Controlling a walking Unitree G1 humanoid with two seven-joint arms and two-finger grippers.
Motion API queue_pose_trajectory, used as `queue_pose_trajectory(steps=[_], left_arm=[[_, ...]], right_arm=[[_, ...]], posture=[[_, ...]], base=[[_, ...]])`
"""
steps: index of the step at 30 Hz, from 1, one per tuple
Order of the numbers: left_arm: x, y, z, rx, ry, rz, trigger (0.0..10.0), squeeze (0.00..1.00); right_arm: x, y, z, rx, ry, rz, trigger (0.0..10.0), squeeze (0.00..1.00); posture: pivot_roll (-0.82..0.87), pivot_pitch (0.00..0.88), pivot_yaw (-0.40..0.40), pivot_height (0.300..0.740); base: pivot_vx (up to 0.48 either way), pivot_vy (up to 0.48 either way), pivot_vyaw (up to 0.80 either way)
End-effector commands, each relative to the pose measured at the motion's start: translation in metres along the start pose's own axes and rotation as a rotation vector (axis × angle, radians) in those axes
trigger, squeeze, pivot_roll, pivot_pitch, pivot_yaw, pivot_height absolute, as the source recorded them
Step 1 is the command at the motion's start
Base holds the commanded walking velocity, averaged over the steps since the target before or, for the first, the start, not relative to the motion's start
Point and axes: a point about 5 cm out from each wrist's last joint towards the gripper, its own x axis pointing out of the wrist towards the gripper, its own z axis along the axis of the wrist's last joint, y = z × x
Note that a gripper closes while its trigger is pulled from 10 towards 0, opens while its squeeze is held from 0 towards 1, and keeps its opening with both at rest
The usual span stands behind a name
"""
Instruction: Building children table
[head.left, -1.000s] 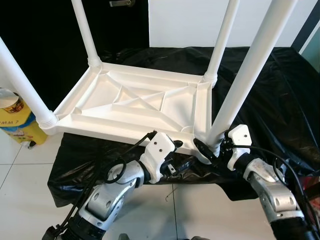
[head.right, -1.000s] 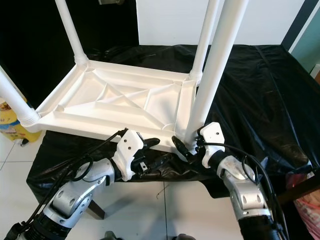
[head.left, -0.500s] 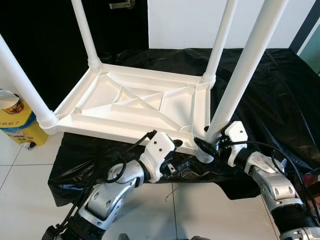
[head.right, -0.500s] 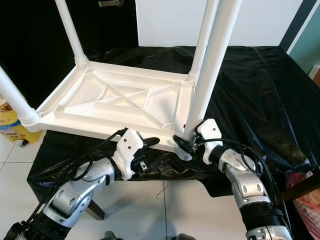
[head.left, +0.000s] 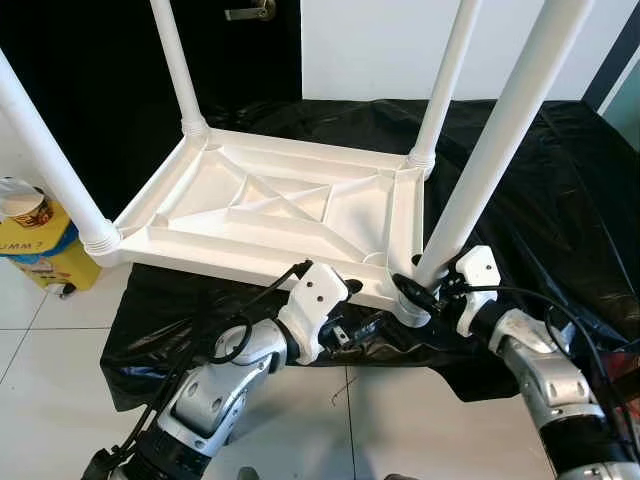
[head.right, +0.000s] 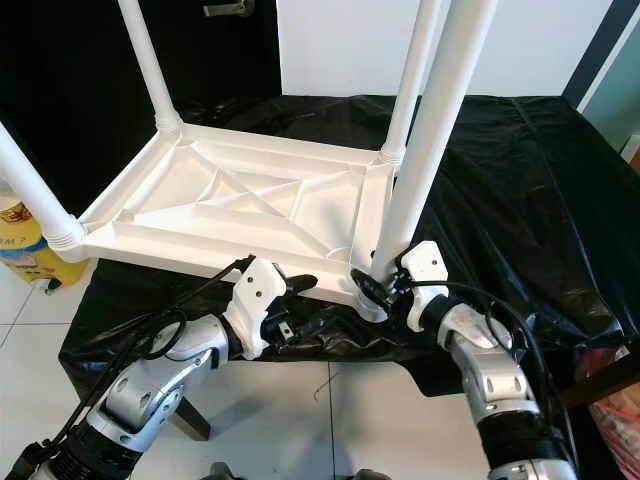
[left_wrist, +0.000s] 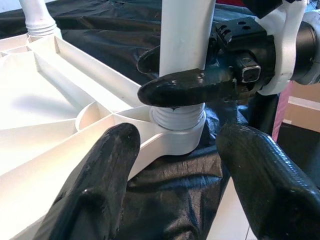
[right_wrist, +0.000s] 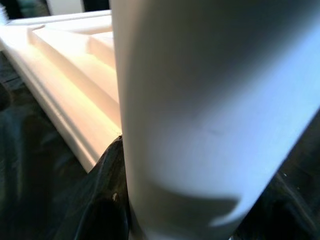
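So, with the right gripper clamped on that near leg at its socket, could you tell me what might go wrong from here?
1. The right gripper grips the near leg low, just above its threaded collar; the long leg could tilt and bind as it turns.
2. The upturned tabletop overhangs the black-covered surface on the left, so a push could slide or tip it.
3. The left gripper is open beside the corner, not bracing it, so the top may rotate with the leg.

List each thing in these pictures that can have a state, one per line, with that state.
Table top: upside down on the black sheet.
Near right leg: upright in its corner socket.
Other three legs: upright in their sockets.
Right gripper: shut on the near right leg's base.
Left gripper: open, near the same corner.
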Motion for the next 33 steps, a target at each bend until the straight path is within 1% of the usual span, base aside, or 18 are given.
queue_pose_trajectory(steps=[1, 2, 3, 5, 7, 8, 9, 11, 12, 14, 15, 16, 17, 18, 20, 25, 30, 33], left_arm=[[0.001, -0.004, 0.0, 0.014, 0.002, -0.067, 10.0, 0.0], [0.002, -0.005, -0.001, 0.012, 0.002, -0.069, 10.0, 0.0], [0.002, -0.005, -0.001, 0.012, 0.002, -0.069, 10.0, 0.0], [0.002, -0.006, -0.001, 0.01, 0.002, -0.071, 10.0, 0.0], [0.002, -0.006, -0.001, 0.01, 0.002, -0.072, 10.0, 0.0], [0.003, -0.007, -0.002, 0.008, 0.001, -0.072, 10.0, 0.0], [0.003, -0.007, -0.002, 0.008, 0.001, -0.072, 10.0, 0.0], [0.003, -0.008, -0.002, 0.006, -0.001, -0.071, 10.0, 0.0], [0.003, -0.008, -0.002, 0.006, -0.001, -0.071, 10.0, 0.0], [0.003, -0.009, -0.003, 0.002, -0.003, -0.066, 10.0, 0.0], [0.003, -0.009, -0.003, 0.002, -0.003, -0.066, 10.0, 0.0], [0.003, -0.01, -0.003, -0.001, -0.004, -0.061, 10.0, 0.0], [0.003, -0.01, -0.003, -0.001, -0.004, -0.061, 10.0, 0.0], [0.003, -0.011, -0.003, -0.002, -0.004, -0.06, 10.0, 0.0], [0.003, -0.011, -0.004, -0.002, -0.004, -0.061, 10.0, 0.0], [0.003, -0.011, -0.004, 0.007, 0.002, -0.069, 10.0, 0.0], [0.003, -0.011, -0.004, 0.014, 0.004, -0.067, 10.0, 0.0], [0.003, -0.011, -0.004, 0.013, 0.003, -0.066, 10.0, 0.0]], right_arm=[[-0.002, 0.003, -0.011, 0.015, 0.041, -0.059, 10.0, 0.0], [-0.001, 0.008, -0.011, 0.024, 0.029, -0.096, 10.0, 0.0], [-0.001, 0.008, -0.011, 0.024, 0.029, -0.096, 10.0, 0.0], [0.0, 0.014, -0.011, 0.039, 0.015, -0.144, 10.0, 0.0], [0.0, 0.016, -0.011, 0.043, 0.014, -0.154, 10.0, 0.0], [0.001, 0.02, -0.013, 0.058, 0.023, -0.201, 10.0, 0.0], [0.001, 0.02, -0.013, 0.058, 0.023, -0.201, 10.0, 0.0], [0.002, 0.028, -0.015, 0.094, 0.026, -0.282, 10.0, 0.0], [0.002, 0.028, -0.015, 0.094, 0.026, -0.282, 10.0, 0.0], [0.003, 0.035, -0.018, 0.117, 0.043, -0.4, 10.0, 0.0], [0.003, 0.035, -0.018, 0.117, 0.043, -0.4, 10.0, 0.0], [0.005, 0.041, -0.019, 0.138, 0.046, -0.472, 10.0, 0.0], [0.005, 0.041, -0.019, 0.138, 0.046, -0.472, 10.0, 0.0], [0.006, 0.045, -0.019, 0.159, 0.045, -0.493, 10.0, 0.0], [0.007, 0.048, -0.019, 0.168, 0.05, -0.496, 10.0, 0.0], [0.009, 0.054, -0.018, 0.164, 0.052, -0.474, 10.0, 0.0], [0.008, 0.052, -0.016, 0.145, 0.042, -0.508, 10.0, 0.0], [0.009, 0.051, -0.014, 0.131, 0.036, -0.507, 10.0, 0.0]], posture=[[-0.03, 0.02, -0.029, 0.74], [-0.04, 0.02, -0.03, 0.74], [-0.04, 0.02, -0.03, 0.74], [-0.04, 0.021, -0.032, 0.74], [-0.04, 0.021, -0.032, 0.74], [-0.03, 0.02, -0.038, 0.74], [-0.03, 0.02, -0.038, 0.74], [-0.03, 0.018, -0.042, 0.74], [-0.03, 0.018, -0.042, 0.74], [-0.03, 0.016, -0.048, 0.74], [-0.03, 0.016, -0.048, 0.74], [-0.03, 0.016, -0.047, 0.74], [-0.03, 0.016, -0.047, 0.74], [-0.03, 0.015, -0.046, 0.74], [-0.03, 0.015, -0.046, 0.74], [-0.03, 0.009, -0.045, 0.74], [-0.03, 0.004, -0.047, 0.74], [-0.03, 0.002, -0.048, 0.74]], base=[[0.0, 0.0, 0.0], [0.0, 0.0, 0.0], [0.0, 0.0, 0.0], [0.0, 0.0, 0.0], [0.0, 0.0, 0.0], [0.0, 0.0, 0.0], [0.0, 0.0, 0.0], [0.0, 0.0, 0.0], [0.0, 0.0, 0.0], [0.0, 0.0, 0.0], [0.0, 0.0, 0.0], [0.0, 0.0, 0.0], [0.0, 0.0, 0.0], [0.0, 0.0, 0.0], [0.0, 0.0, 0.0], [0.0, 0.0, 0.0], [0.0, 0.0, 0.0], [0.0, 0.0, 0.0]])
